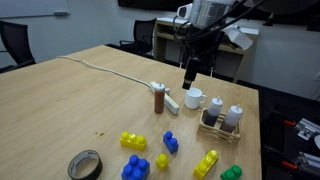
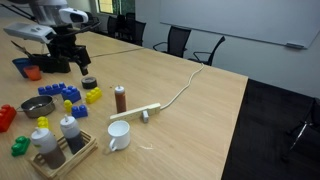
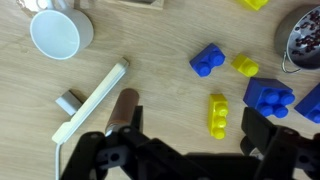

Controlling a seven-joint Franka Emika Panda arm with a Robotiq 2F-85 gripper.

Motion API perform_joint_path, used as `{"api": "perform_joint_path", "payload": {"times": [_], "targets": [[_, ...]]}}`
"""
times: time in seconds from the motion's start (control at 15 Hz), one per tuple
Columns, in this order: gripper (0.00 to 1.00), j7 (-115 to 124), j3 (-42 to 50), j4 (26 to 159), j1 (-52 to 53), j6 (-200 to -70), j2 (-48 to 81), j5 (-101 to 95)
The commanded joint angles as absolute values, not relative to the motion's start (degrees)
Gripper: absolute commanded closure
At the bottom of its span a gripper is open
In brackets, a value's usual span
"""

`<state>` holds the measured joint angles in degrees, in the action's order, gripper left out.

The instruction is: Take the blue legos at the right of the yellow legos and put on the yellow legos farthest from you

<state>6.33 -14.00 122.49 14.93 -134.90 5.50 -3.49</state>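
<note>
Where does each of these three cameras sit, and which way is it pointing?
Exterior view: stands beyond one end of the table, looking along it toward office chairs; the gripper hangs above the tabletop.
Exterior view: stands off another side, looking across the table toward a white wall; the arm and gripper show top left.
Wrist view: rides on the arm, looking down at the table; the open gripper fills the bottom edge.
Shared: all three show the white mug and the brown bottle.

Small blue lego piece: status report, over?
Tool open, empty, above the wooden table. Small dark-blue lego piece untouched beside wide yellow lego brick. Brown bottle close by tool.
</note>
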Motion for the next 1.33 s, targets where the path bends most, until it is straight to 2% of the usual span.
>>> {"api": "perform_joint_path", "payload": {"times": [0.0,0.73,1.27], "targets": [[0.0,6.29,-13.96,122.36,15.0,-134.72,5.5,-3.44],[0.0,23.75,-14.21,119.99,19.43,-136.64,13.91,-2.5],[0.0,23.39,-13.82,120.06,19.81,-136.06,13.94,-3.22]]}}
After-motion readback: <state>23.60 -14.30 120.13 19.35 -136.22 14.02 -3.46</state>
